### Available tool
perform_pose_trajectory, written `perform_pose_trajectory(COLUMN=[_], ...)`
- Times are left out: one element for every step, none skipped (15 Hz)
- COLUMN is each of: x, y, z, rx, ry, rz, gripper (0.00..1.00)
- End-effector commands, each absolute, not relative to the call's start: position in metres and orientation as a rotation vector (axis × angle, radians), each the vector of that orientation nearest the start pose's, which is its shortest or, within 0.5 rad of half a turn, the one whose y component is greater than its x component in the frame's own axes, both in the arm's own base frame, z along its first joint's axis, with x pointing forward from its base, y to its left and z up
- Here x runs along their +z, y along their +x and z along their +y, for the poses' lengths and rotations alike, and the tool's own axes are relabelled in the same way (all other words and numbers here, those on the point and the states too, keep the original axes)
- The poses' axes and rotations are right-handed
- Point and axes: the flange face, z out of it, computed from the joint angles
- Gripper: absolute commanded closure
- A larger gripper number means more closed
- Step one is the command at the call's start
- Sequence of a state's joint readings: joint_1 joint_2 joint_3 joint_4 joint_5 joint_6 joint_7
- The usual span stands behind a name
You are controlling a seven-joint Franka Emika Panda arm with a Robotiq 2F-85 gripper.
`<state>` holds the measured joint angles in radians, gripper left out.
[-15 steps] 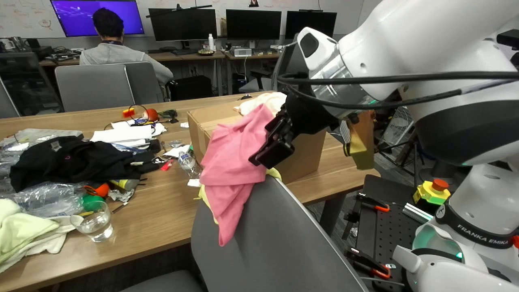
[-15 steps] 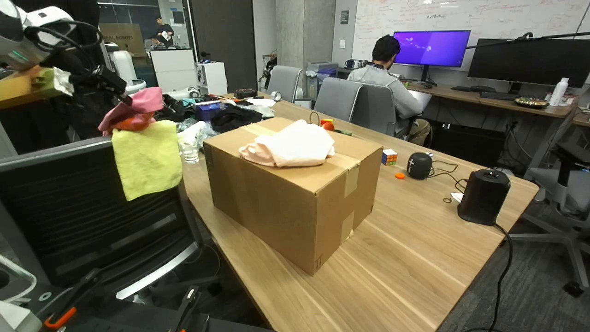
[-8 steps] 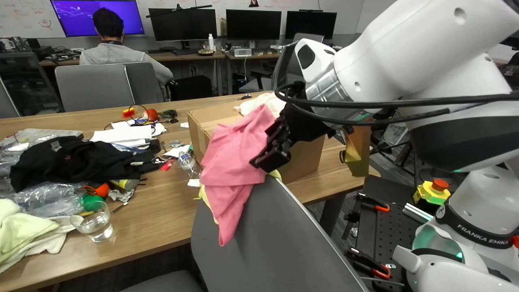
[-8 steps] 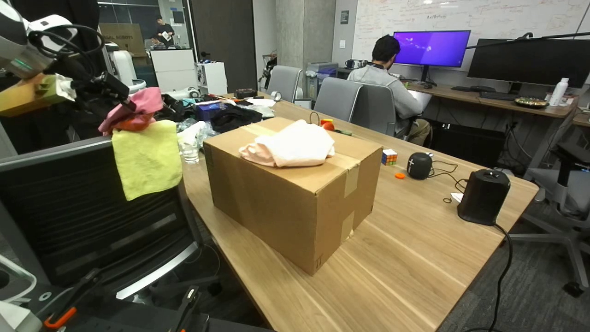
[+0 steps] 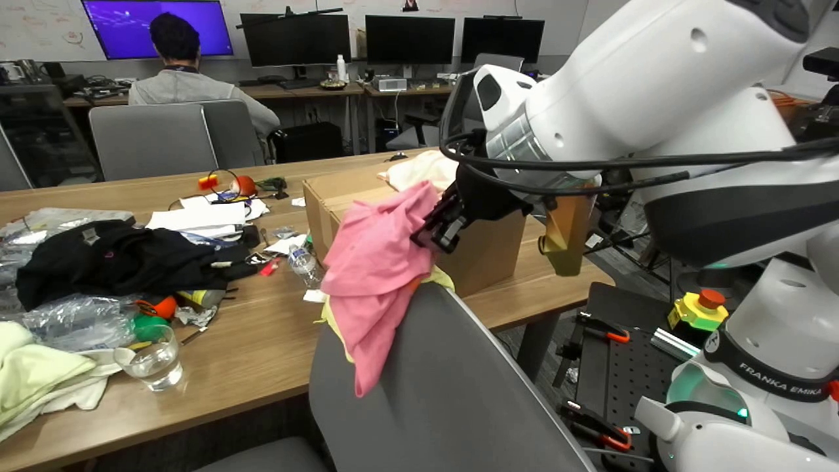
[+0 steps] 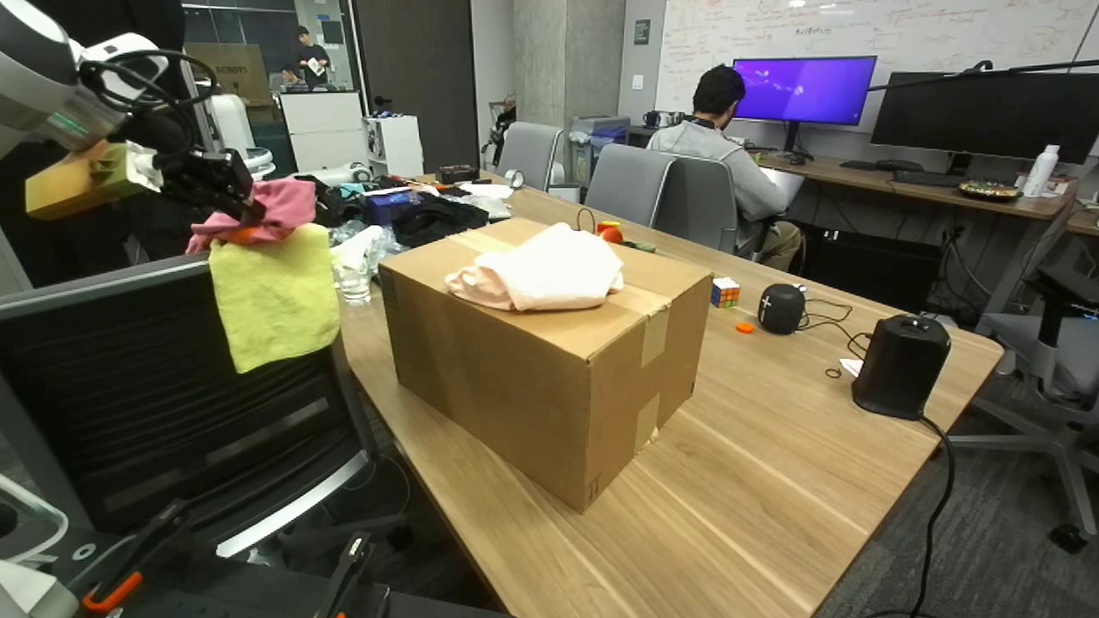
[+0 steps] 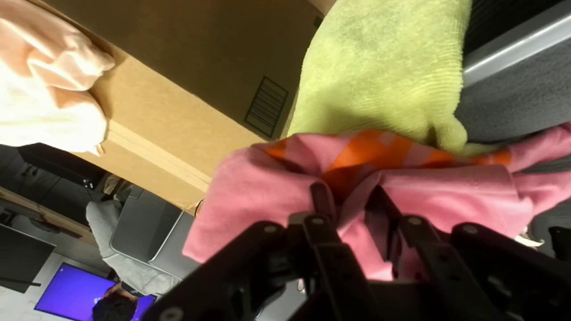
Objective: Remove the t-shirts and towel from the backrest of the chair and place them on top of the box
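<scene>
Lower than half a second ago, the gripper (image 6: 249, 216) has shifted toward four o'clock in an exterior view, and the crown of the pink T-shirt (image 6: 290, 202) has sunk and slid over with it. Leftmost in that view is the chair (image 6: 129, 378), its black mesh side showing. The T-shirt is draped over the top edge of the backrest; in an exterior view its pointed tail (image 5: 370, 364) drops toward seven o'clock down the smooth grey face. In the wrist view the jaws stand partway together with a pink fold between them; whether they are tight on it I cannot tell. An orange print (image 7: 374, 154) on the T-shirt shows just past them, toward one o'clock. Next along, the yellow towel (image 6: 275, 300) hangs over the same edge, at six o'clock from the T-shirt. Between three and four o'clock from the towel, the cardboard box (image 6: 489, 369) stands on the table (image 6: 773, 481), a pale cloth (image 6: 541, 270) heaped on its top. Further right, reckoned from the box, a man (image 6: 730, 153) sits well behind at one o'clock, a puzzle cube (image 6: 725, 293) lies at two, a small black speaker (image 6: 781, 309) stands between two and three, and a taller black device (image 6: 901, 369) at three.
</scene>
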<state>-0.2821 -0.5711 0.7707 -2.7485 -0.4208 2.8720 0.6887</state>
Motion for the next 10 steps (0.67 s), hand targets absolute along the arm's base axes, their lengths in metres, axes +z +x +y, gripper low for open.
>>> perform_pose_trajectory(x=[0.397, 0.397, 0.399, 0.4, 0.404, 0.408, 0.413, 0.419, 0.427, 0.436], y=[0.361, 0.362, 0.363, 0.364, 0.365, 0.365, 0.366, 0.366, 0.367, 0.369], z=[0.198, 0.195, 0.193, 0.191, 0.189, 0.187, 0.185, 0.183, 0.18, 0.179], rx=[-1.235, -1.236, -1.24, -1.242, -1.256, -1.27, -1.285, -1.302, -1.335, -1.355], ry=[-3.158, -3.161, -3.161, -3.161, -3.157, -3.149, -3.138, -3.126, -3.111, -3.098], rz=[-0.279, -0.27, -0.258, -0.251, -0.243, -0.23, -0.219, -0.206, -0.194, -0.174], gripper=[0.98, 1.0, 1.0, 0.99, 0.98, 0.98, 0.98, 0.98, 0.98, 0.98])
